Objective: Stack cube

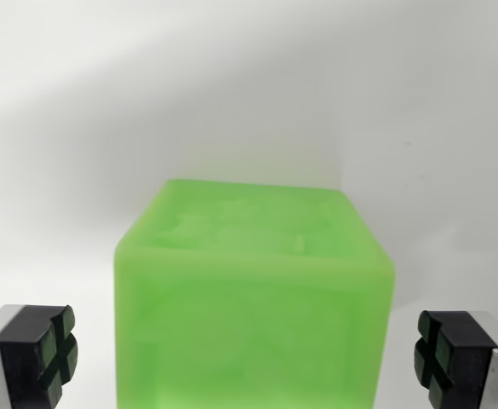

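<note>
In the wrist view, the gripper (249,354) stands wide, one black-padded finger at the lower left corner and the other at the lower right. Neither pad touches anything. The green cube (253,298) sits on the white table (249,85) directly between the fingers, with a clear gap on each side, somewhat larger on the left. Its top face looks uneven and translucent.

The step in hand appears to be the approach for the pick: the gripper is lined up over the cube but has not closed on it. The next move likely calls for a slight centring, a descent until the pads flank the side faces, then closing.

No brand, label or writing can be read on the cube, the pads or the table. No second cube is in view.
</note>
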Robot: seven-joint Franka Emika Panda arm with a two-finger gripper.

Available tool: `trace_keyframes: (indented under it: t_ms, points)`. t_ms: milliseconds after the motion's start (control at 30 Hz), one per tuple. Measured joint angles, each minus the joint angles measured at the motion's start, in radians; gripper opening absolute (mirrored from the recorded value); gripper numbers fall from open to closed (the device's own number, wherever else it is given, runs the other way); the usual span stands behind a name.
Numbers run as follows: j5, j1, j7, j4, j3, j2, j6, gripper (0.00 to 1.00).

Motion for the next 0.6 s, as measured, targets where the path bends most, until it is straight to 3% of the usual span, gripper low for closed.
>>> trace_keyframes:
  t_ms: [400, 433, 600]
  points:
    - [0.000, 0.000, 0.000, 0.014, 0.000, 0.041, 0.027, 1.00]
    - [0.000, 0.000, 0.000, 0.014, 0.000, 0.042, 0.028, 0.00]
    - [0.000, 0.000, 0.000, 0.015, 0.000, 0.043, 0.028, 0.00]
